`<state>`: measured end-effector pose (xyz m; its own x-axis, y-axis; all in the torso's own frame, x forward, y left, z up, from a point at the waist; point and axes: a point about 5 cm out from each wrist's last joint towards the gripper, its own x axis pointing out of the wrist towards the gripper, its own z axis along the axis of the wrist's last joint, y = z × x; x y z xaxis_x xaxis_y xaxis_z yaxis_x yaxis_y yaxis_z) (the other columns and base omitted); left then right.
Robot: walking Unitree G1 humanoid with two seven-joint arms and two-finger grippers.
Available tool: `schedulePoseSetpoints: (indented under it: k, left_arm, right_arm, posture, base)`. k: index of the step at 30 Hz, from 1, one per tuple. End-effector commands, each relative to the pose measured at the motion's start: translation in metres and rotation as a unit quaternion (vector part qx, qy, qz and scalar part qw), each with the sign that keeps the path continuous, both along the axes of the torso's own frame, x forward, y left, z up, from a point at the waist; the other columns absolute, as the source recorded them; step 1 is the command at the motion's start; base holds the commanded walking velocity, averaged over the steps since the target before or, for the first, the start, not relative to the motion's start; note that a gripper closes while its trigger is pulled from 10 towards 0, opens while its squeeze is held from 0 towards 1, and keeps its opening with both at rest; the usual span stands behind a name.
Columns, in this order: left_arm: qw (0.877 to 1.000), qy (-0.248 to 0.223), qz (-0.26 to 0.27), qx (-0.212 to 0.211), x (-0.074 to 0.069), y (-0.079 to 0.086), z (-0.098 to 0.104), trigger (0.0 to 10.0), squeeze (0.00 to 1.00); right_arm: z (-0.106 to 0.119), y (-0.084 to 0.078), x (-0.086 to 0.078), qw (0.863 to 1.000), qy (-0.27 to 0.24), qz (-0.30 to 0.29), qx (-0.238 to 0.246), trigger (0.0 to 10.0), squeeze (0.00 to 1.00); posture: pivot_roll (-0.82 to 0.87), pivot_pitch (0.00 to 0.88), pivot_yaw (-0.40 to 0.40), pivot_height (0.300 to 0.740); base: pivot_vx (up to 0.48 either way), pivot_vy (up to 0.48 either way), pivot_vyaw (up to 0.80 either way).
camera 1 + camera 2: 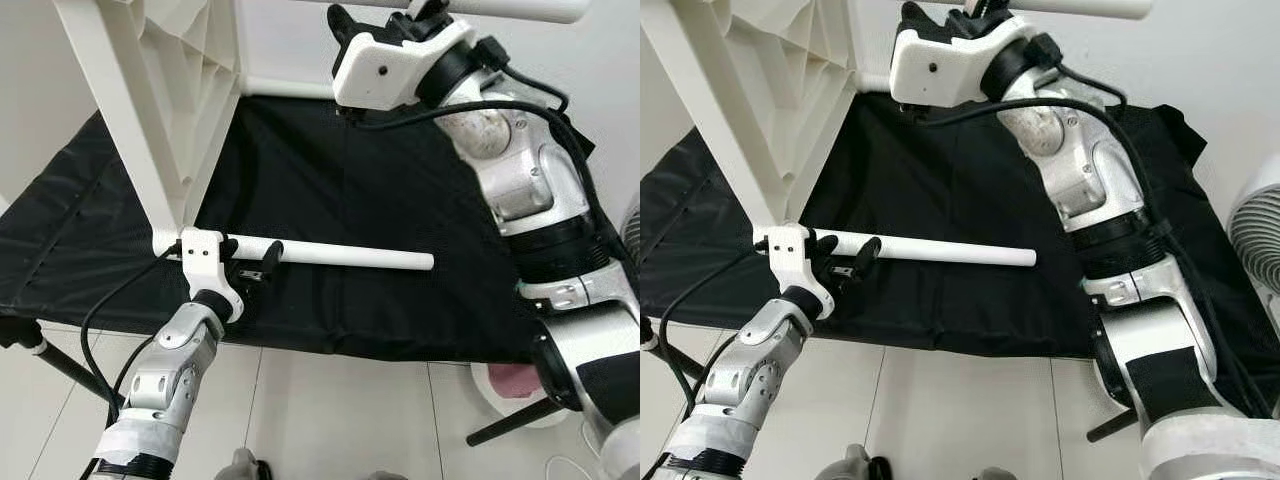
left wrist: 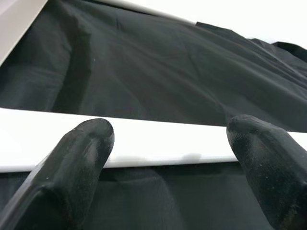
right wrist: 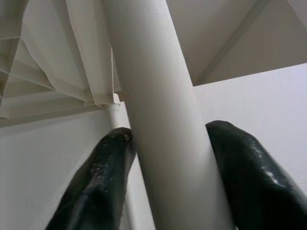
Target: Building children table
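Black cloth (image 1: 400, 200); table leg (image 1: 350, 255) horizontal, rightward

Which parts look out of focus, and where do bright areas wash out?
Left wrist view: the near fingers are soft, and the white table leg is washed out against the black cloth. Right wrist view: the fingers show glossy highlights. Head views: sharp.

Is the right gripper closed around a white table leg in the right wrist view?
Yes: the right gripper has one black finger on each side of the white table leg, pressed against it.
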<state>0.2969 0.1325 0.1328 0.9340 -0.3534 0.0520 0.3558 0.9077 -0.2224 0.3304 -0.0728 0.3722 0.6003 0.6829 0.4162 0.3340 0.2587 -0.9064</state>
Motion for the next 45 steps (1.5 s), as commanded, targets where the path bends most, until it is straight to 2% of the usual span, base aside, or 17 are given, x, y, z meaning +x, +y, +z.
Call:
schedulePoseSetpoints:
  k: [1,2,4,8,12,15,19,22,28,30,32,33,36,45]
  left_arm:
    - [1.0,0.017,-0.026,0.001,0.0,0.001,-0.006,10.0,0.0]
    - [1.0,0.017,-0.026,0.001,0.0,0.001,-0.006,10.0,0.0]
    - [0.999,0.044,0.006,-0.012,0.003,0.004,-0.011,10.0,0.0]
    - [0.998,0.061,0.016,-0.028,0.005,0.003,-0.012,10.0,0.0]
    - [0.989,0.106,0.083,-0.054,0.015,0.012,-0.017,10.0,0.0]
    - [0.986,0.106,0.102,-0.079,0.019,0.016,-0.015,10.0,0.0]
    - [0.982,0.094,0.129,-0.1,0.03,0.024,-0.005,10.0,0.0]
    - [0.973,0.099,0.164,-0.127,0.045,0.034,0.004,10.0,0.0]
    - [0.97,0.106,0.174,-0.135,0.047,0.037,0.006,10.0,0.0]
    - [0.969,0.108,0.175,-0.138,0.047,0.037,0.006,10.0,0.0]
    - [0.969,0.113,0.173,-0.134,0.045,0.036,0.006,10.0,0.0]
    - [0.969,0.113,0.173,-0.134,0.045,0.036,0.006,10.0,0.0]
    - [0.97,0.118,0.168,-0.132,0.045,0.032,0.005,10.0,0.0]
    - [0.972,0.124,0.152,-0.129,0.047,0.021,0.006,10.0,0.0]
  right_arm:
    - [-0.005,0.001,0.004,0.999,0.028,-0.007,-0.016,0.0,0.0]
    - [-0.005,0.001,0.004,0.999,0.028,-0.007,-0.016,0.0,0.0]
    - [-0.002,-0.003,0.004,0.999,0.03,-0.015,-0.021,0.0,0.0]
    - [-0.001,-0.006,0.004,0.999,0.029,-0.019,-0.025,0.0,0.0]
    - [0.0,-0.008,0.002,0.999,0.029,-0.019,-0.022,0.0,0.0]
    - [0.0,-0.009,0.001,0.999,0.033,-0.017,-0.016,0.0,0.0]
    - [0.003,-0.016,-0.001,0.999,0.034,-0.02,0.012,0.0,0.0]
    - [0.01,-0.03,-0.003,0.997,0.027,-0.038,0.059,0.0,0.0]
    - [0.014,-0.037,-0.006,0.996,0.019,-0.045,0.079,0.0,0.0]
    - [0.016,-0.043,-0.009,0.994,0.014,-0.052,0.095,0.0,0.0]
    - [0.02,-0.059,-0.012,0.988,0.008,-0.074,0.133,0.0,0.0]
    - [0.02,-0.059,-0.012,0.988,0.008,-0.074,0.133,0.0,0.0]
    - [0.019,-0.073,-0.012,0.982,0.012,-0.1,0.157,0.0,0.0]
    - [0.02,-0.088,-0.012,0.971,0.037,-0.112,0.206,0.0,0.0]
  posture:
    - [-0.11,0.062,0.049,0.74]
    - [-0.11,0.062,0.049,0.74]
    - [-0.11,0.065,0.047,0.74]
    - [-0.12,0.069,0.044,0.74]
    - [-0.12,0.073,0.044,0.74]
    - [-0.12,0.075,0.043,0.74]
    - [-0.12,0.079,0.038,0.74]
    - [-0.13,0.081,0.043,0.74]
    - [-0.14,0.083,0.048,0.74]
    - [-0.15,0.085,0.053,0.74]
    - [-0.16,0.087,0.06,0.74]
    - [-0.16,0.087,0.06,0.74]
    - [-0.16,0.088,0.067,0.74]
    - [-0.18,0.084,0.073,0.74]
  base:
    - [0.0,0.0,0.0]
    - [0.0,0.0,0.0]
    - [0.0,0.0,0.0]
    - [0.0,0.0,0.0]
    - [0.0,0.0,0.0]
    - [0.0,0.0,0.0]
    - [0.0,0.0,0.0]
    - [0.0,0.0,0.0]
    - [0.0,0.0,0.0]
    - [0.0,0.0,0.0]
    - [0.0,0.0,0.0]
    - [0.0,0.0,0.0]
    - [0.0,0.0,0.0]
    - [0.0,0.0,0.0]
